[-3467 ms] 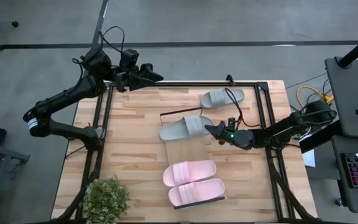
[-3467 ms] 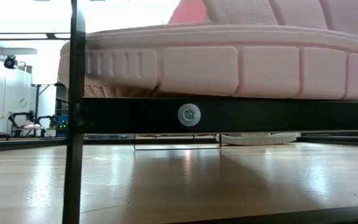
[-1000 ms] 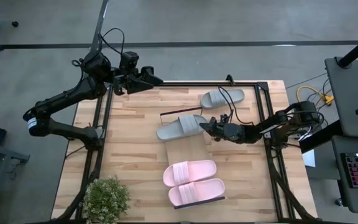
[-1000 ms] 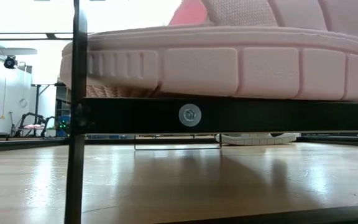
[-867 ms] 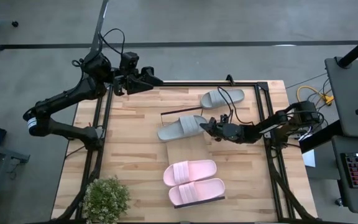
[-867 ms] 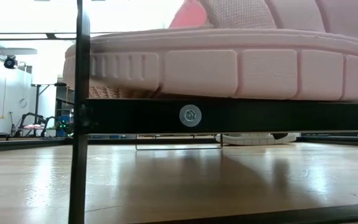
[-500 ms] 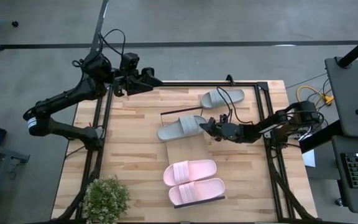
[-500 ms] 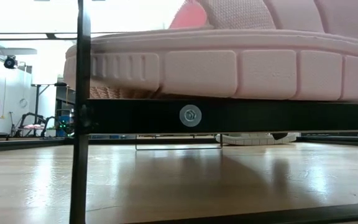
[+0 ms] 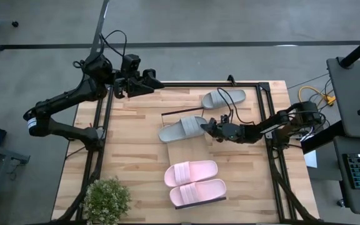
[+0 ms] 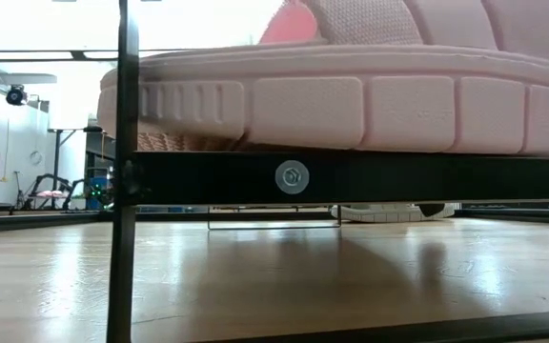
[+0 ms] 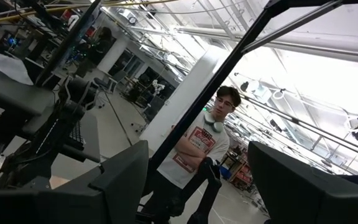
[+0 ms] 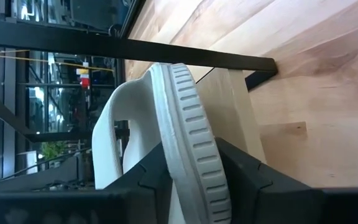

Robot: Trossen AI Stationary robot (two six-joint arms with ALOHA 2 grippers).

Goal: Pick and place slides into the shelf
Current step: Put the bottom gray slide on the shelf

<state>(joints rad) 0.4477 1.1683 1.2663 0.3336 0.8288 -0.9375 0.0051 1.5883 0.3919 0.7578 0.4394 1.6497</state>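
Slides are spread over the plank table (image 9: pixel 124 150), seen from above. The pale pink pair (image 9: pixel 195 184) lies side by side on the near end of the shelf (image 9: pixel 186 152), at about 6 o'clock from the table's middle; the low view shows a pink sole (image 10: pixel 351 95) resting over the shelf's black wire frame (image 10: pixel 351 178). One grey slide (image 9: pixel 183 128) rests across the shelf's far end, close to the table's middle. The second grey slide (image 9: pixel 224 98) lies on the tabletop at roughly 1 o'clock, off the shelf.

The right gripper (image 9: pixel 209 127) reaches in from 3 o'clock and sits at the grey slide's right end. In the right wrist view, the ribbed sole edge (image 12: pixel 188 143) of that slide stands between the two dark fingers (image 12: pixel 148 180), which sit close on either side; whether they clamp it or have let go cannot be told.

The left gripper (image 9: pixel 150 82) hovers at the table's far edge, around 11 o'clock, jaws spread wide and empty. Its wrist view looks out into the room, where a person (image 11: pixel 197 149) stands with arms crossed.

A potted plant (image 9: pixel 107 199) sits at the table's 7 o'clock corner.
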